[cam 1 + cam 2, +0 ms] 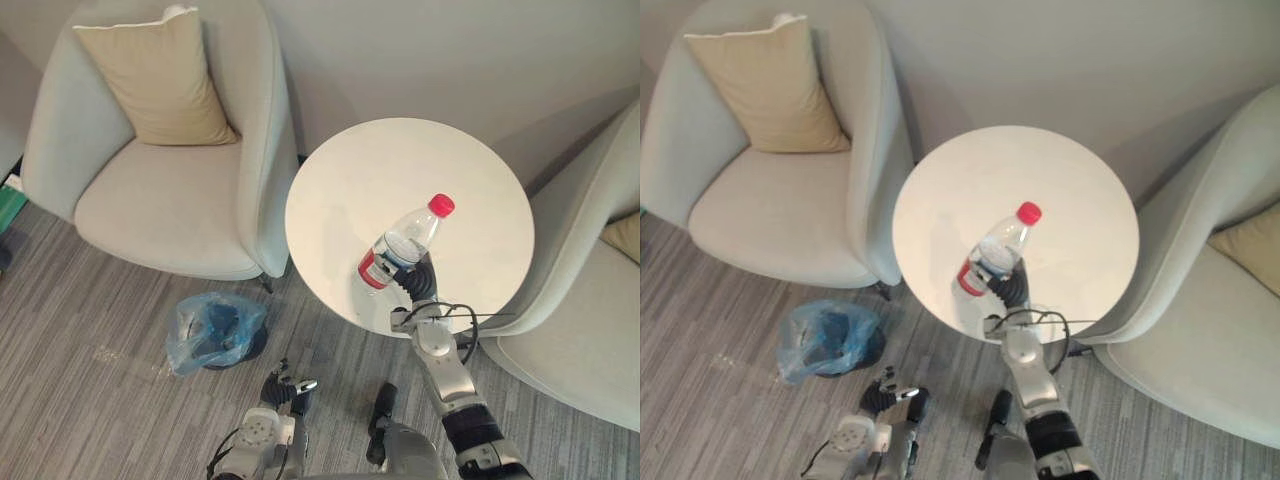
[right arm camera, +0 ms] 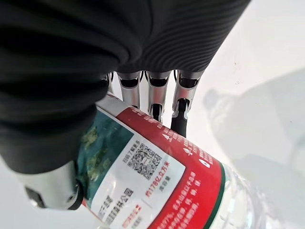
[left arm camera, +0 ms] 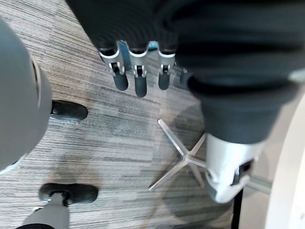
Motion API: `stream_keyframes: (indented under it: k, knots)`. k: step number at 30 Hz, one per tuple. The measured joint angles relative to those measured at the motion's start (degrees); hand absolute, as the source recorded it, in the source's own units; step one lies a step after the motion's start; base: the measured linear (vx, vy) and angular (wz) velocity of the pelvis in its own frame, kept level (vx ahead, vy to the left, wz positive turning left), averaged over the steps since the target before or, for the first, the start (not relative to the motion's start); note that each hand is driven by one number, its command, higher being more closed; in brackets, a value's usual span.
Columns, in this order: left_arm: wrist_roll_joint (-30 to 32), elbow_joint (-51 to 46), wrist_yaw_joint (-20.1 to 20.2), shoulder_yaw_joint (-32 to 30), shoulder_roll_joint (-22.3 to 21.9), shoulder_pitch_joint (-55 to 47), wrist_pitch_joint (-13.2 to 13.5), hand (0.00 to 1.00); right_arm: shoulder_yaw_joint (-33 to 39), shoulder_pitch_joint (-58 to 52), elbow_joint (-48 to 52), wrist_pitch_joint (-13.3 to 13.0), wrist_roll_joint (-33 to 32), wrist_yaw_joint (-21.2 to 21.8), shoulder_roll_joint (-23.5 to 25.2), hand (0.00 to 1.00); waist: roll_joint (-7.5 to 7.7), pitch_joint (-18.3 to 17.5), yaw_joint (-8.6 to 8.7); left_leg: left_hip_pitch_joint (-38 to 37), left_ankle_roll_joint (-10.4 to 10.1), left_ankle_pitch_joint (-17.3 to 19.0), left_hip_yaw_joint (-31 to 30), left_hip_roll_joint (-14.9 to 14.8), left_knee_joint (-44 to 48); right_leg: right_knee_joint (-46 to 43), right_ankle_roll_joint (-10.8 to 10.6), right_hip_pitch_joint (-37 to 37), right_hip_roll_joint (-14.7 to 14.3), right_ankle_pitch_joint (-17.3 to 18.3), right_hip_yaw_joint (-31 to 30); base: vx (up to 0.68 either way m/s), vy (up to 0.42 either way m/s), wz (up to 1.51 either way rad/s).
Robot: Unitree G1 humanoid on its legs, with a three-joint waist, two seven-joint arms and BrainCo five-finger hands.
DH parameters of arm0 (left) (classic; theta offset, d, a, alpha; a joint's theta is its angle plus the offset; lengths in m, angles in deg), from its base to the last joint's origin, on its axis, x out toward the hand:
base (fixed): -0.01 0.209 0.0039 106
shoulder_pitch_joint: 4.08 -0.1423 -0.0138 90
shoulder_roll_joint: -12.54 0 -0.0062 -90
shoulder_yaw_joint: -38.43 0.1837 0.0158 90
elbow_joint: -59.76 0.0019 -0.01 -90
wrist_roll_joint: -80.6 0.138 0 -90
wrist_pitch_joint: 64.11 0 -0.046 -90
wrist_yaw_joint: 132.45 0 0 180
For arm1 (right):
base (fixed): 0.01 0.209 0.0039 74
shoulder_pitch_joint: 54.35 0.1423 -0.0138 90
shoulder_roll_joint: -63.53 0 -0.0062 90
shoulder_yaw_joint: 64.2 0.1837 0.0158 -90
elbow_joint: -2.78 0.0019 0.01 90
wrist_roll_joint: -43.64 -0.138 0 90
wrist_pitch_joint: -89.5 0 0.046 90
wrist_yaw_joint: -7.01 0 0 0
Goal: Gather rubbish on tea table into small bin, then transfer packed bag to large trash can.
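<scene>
A clear plastic water bottle (image 1: 403, 248) with a red cap and a red label, the one piece of rubbish on the round white tea table (image 1: 400, 160), is in the grasp of the robot's right hand (image 1: 418, 282) over the near part of the tabletop. It leans with its cap pointing up and away from the robot. The right wrist view shows the fingers (image 2: 156, 95) curled round the labelled lower body of the bottle (image 2: 157, 176) and the thumb closing from the other side. The bottle's shadow falls apart from it on the white surface, which suggests it is lifted clear of the table rather than resting there. A grip low on the barrel, not at the neck, likely keeps the light, nearly empty bottle from slipping as it is carried

The small bin (image 1: 212, 330), lined with a loose blue plastic bag, stands on the striped grey carpet to the robot's left of the table, just in front of a pale armchair (image 1: 160, 200) that holds a beige cushion (image 1: 155, 80). It is well apart from the bottle, so the load would have to cross over the table edge and come down before release. The bag's crumpled mouth leaves a modest opening to aim for

The left hand (image 1: 285, 388) hangs low over the carpet, near the bin. Its fingers (image 3: 138, 71) are relaxed and hold nothing. A second armchair (image 1: 590, 300) sits just beside the table on the robot's right
</scene>
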State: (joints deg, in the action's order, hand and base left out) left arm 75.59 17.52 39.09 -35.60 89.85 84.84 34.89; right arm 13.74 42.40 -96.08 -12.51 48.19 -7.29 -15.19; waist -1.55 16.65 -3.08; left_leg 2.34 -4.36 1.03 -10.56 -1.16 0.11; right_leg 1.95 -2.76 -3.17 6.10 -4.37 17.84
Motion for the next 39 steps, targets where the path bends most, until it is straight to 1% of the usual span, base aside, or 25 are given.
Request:
stream_keyframes:
  k: [1, 4, 6, 7, 12, 16, 18, 20, 23, 24, 25, 26, 27, 28, 29, 30, 31, 32, 33, 34, 35, 36, 37, 38, 39]
  knots:
    - [0.2, 0.36, 0.0, 0.34, 0.03, 0.23, -0.04, 0.0, -0.13, -0.73, 0.58, 0.0, 0.03, 0.33, 0.01, 1.0, 0.07, -0.04, 0.1, -0.37, 0.0, 0.09, 0.11, -0.04, -0.05, 0.41, 0.02, 0.47, -0.11, -0.16, -0.06, 0.01, -0.013, -0.14]
    - [0.48, 1.79, 0.14, 1.57, 0.11, 0.32, -0.06, 0.0, -2.19, -5.08, 4.19, -0.58, 0.03, 1.89, 0.03, 1.0, 0.93, -2.38, 0.3, -1.02, -0.02, 0.74, 1.61, -0.37, -0.06, 2.49, 0.11, 1.3, -0.76, -1.11, -1.43, 0.01, -0.008, -0.23]
    - [0.49, 2.64, 0.14, 2.09, 0.21, 0.44, -0.06, 0.0, -3.13, -6.53, 6.04, -0.92, 0.03, 2.8, 0.05, 1.0, 1.2, -3.12, 0.35, -1.61, -0.07, 1.07, 2.64, -0.58, -0.03, 2.61, 0.22, 1.36, -1.02, -1.23, -2.59, 0.01, -0.003, -0.28]
    - [0.49, 3.1, 0.18, 2.5, 0.22, 0.43, -0.06, 0.0, -3.97, -7.54, 6.86, -1.29, 0.02, 3.23, 0.07, 1.0, 1.29, -3.91, 0.74, -1.73, -0.06, 1.17, 2.94, -0.64, -0.03, 2.8, 0.24, 1.42, -1.09, -1.32, -2.8, 0.01, -0.005, -0.2]
    - [0.5, 5.21, 0.21, 4.27, 0.21, 0.96, -0.09, 0.0, -5.47, -10.96, 8.56, -1.59, 0.67, 4.35, -0.02, 1.0, 1.33, -5.34, 1.02, -3.42, -0.1, 1.81, 3.63, -1.03, -0.05, 3.14, 0.22, 3.25, -1.51, -1.31, -3.35, 0.0, -0.005, -0.08]
    - [0.53, 6.57, 0.23, 5.52, 0.3, 1.84, -0.07, 0.0, -8.48, -12.63, 10.65, -1.84, 4.53, 4.7, -0.19, 1.0, 1.31, -5.73, 1.25, -3.4, -0.14, 1.81, 3.55, -1.19, -0.04, 3.15, 0.22, 3.32, -1.63, -1.31, -3.18, -0.01, -0.002, 0.01]
    - [0.57, 7.29, 0.24, 6.28, 0.3, 2.07, -0.07, 0.0, -9.6, -12.66, 10.65, -2.04, 4.69, 4.65, -0.19, 1.0, 1.15, -5.97, 1.31, -3.35, -0.22, 1.72, 3.08, -1.16, -0.02, 3.14, 0.23, 3.55, -1.61, -1.3, -2.64, -0.01, -0.011, 0.15]
    - [1.56, 7.99, 0.17, 6.84, -0.02, 2.18, -0.04, 0.0, -10.27, -12.69, 10.65, -2.14, 6.81, 4.16, -0.49, 1.0, 0.96, -6.14, 1.55, -2.45, -0.32, 1.4, 0.81, -0.92, 0.42, 3.12, 0.27, 4.17, -1.31, -0.91, -0.5, -0.02, -0.02, 0.5]
    - [1.54, 7.98, -0.21, 7.8, -0.36, 2.61, 0.22, 0.0, -10.78, -11.88, 10.65, -2.28, 6.84, 3.28, -2.84, 1.0, 0.35, -6.11, 1.41, 1.28, -0.5, 1.27, -2.43, -0.02, 3.07, 3.07, 0.29, 3.74, -0.76, -0.49, 3.26, -0.04, -0.018, 0.64]
    - [1.52, 7.87, -0.22, 7.79, -0.64, 2.43, 0.21, 0.0, -10.8, -11.61, 10.61, -2.27, 6.83, 3.04, -3.25, 1.0, 0.12, -6.24, 1.17, 2.01, -0.53, 0.85, -2.24, 0.1, 3.38, 2.68, 0.49, 3.19, -0.78, -0.24, 3.55, -0.05, -0.004, 0.69]
    - [1.5, 6.83, -0.22, 7.72, -0.73, 2.19, 0.22, 0.0, -10.67, -10.31, 10.32, -2.25, 6.86, 2.47, -4.24, 1.0, -0.19, -6.19, 1.17, 5.77, -0.35, -0.31, -0.73, 1.23, 7.34, 0.87, 0.83, 1.31, -0.54, 1.72, 3.11, -0.08, -0.006, 0.97]
    - [1.48, 5.78, -0.21, 7.68, -0.64, 2.22, 0.24, 0.0, -10.5, -8.78, 9.92, -2.13, 6.9, 2.02, -5.31, 1.0, -0.13, -6.17, 1.37, 8.44, 0.35, -3.57, 2.65, 2.04, 8.48, -0.7, 1.95, -0.2, 0.17, 2.66, 1.95, -0.08, -0.002, 1.14]
    - [1.48, 5.44, -0.22, 7.62, -0.65, 2.32, 0.24, 0.0, -10.37, -8.1, 9.72, -2.05, 6.9, 1.89, -5.76, 1.0, 0.26, -6.2, 1.63, 8.15, 0.99, -4.65, 4.23, 2.19, 6.62, -1.1, 3.2, -0.6, 1.66, 1.95, 2.27, -0.1, 0.051, 1.04]
    - [1.47, 4.62, -0.28, 7.04, -0.63, 1.93, 0.32, 0.0, -10.64, -4.98, 8.75, -1.97, 7.01, 1.93, -6.5, 1.0, -0.09, -6.34, 1.37, 7.94, 5.08, -0.41, 15.04, -0.69, 10.03, -2.93, 3.8, -1.8, 2.74, 1.88, 4.83, -0.09, 0.055, 0.69]
    - [1.48, 4.68, -0.27, 6.31, -0.91, 1.51, 0.2, 0.0, -10.54, -2.25, 7.67, -1.94, 7.2, 1.81, -6.53, 1.0, -0.02, -6.33, 1.63, 6.38, 6.04, 3.6, 24.87, -4.58, 16.2, -3.9, 3.96, -1.95, 3.67, 1.99, 5.62, -0.06, 0.082, 0.7]
    - [1.51, 4.67, -0.15, 6.03, -1.66, 1.18, 0.24, 0.0, -10.2, -0.96, 7.62, -1.96, 7.34, 1.5, -6.77, 1.0, -0.11, -6.39, 2.25, 3.64, 5.59, 4.96, 30.59, -7.16, 16.91, -4.1, 3.88, -1.75, 4.63, 1.94, 6.65, -0.02, 0.03, 0.59]
    - [1.51, 4.65, -0.17, 5.68, -2.34, 0.69, 0.25, 0.0, -9.95, -0.3, 7.58, -1.96, 7.42, 1.17, -6.8, 1.0, 0.09, -6.3, 2.8, 2.0, 4.85, 5.45, 33.32, -8.61, 16.11, -4.45, 3.82, -1.73, 5.13, 1.9, 7.4, -0.04, 0.161, 0.79]
    - [1.66, 4.52, -0.16, 5.91, -3.41, 0.36, 0.26, 0.0, -9.17, 0.16, 7.69, -2.0, 7.45, 0.47, -6.76, 1.0, -1.05, -7.03, 3.83, -1.54, 3.59, 5.74, 36.72, -11.24, 13.28, -4.79, 3.35, -1.77, 5.6, 1.69, 9.31, -0.07, 0.252, 1.0]
    - [1.76, 4.43, -0.17, 6.02, -4.46, 0.51, 0.32, 0.0, -7.96, -0.09, 7.67, -2.09, 7.6, 0.05, -6.86, 1.0, -2.45, -7.91, 4.64, -3.7, 1.91, 4.96, 38.08, -13.59, 9.89, -4.8, 2.17, -1.85, 5.74, 1.14, 11.98, -0.09, 0.313, 1.1]
    - [2.26, 3.82, -0.15, 6.67, -4.47, 0.58, 0.49, 0.0, -7.23, -0.2, 7.45, -2.07, 8.09, -0.05, -7.05, 1.0, -3.3, -8.33, 5.19, -5.05, 0.09, 1.57, 38.24, -14.33, 6.96, -4.75, 0.95, -1.92, 5.66, 0.57, 13.6, -0.06, 0.249, 0.86]
    - [2.67, 3.74, -0.17, 6.82, -4.44, 0.71, 0.68, 0.0, -6.85, -0.31, 7.28, -2.06, 8.24, -0.05, -7.09, 1.0, -3.91, -8.64, 5.33, -5.36, -2.05, 1.76, 37.96, -14.31, 5.25, -4.68, 0.47, -1.89, 5.77, 0.25, 14.46, -0.1, 0.388, 0.97]
    - [2.85, 3.84, -0.21, 7.48, -4.09, 1.35, 0.79, 0.0, -5.77, -0.9, 5.78, -2.06, 8.42, -0.21, -6.75, 1.0, -3.55, -8.68, 5.62, -5.39, -5.57, 2.93, 37.19, -12.95, 2.19, -4.54, -1.11, -1.5, 6.81, -0.91, 16.84, -0.13, 0.438, 1.04]
    - [3.31, 4.35, -0.21, 7.64, -3.08, 1.48, 0.79, 0.0, -5.37, -1.44, 3.49, -1.7, 8.5, -0.11, -5.75, 1.0, -1.12, -8.26, 5.19, -5.09, -6.44, 2.53, 35.33, -10.95, 1.86, -3.78, -1.91, -0.36, 8.99, -2.38, 18.35, -0.14, 0.425, 0.99]
    - [3.44, 4.64, -0.21, 7.7, -2.72, 1.33, 0.79, 0.0, -5.46, -1.77, 2.97, -1.43, 8.52, 0.04, -5.45, 1.0, -0.59, -8.39, 4.99, -4.83, -6.11, 2.71, 34.72, -10.35, 2.13, -3.48, -2.32, -0.02, 9.54, -2.73, 18.63, -0.08, 0.222, 0.67]
    - [3.8, 5.05, -0.16, 7.64, -1.88, 0.96, 0.71, 0.0, -5.67, -3.05, 2.45, -0.93, 8.91, 0.48, -4.48, 1.0, 0.76, -8.61, 4.44, -4.52, -5.3, 3.17, 33.68, -8.75, 2.89, -2.99, -2.85, 1.13, 11.07, -3.52, 19.38, -0.04, 0.236, 0.59]
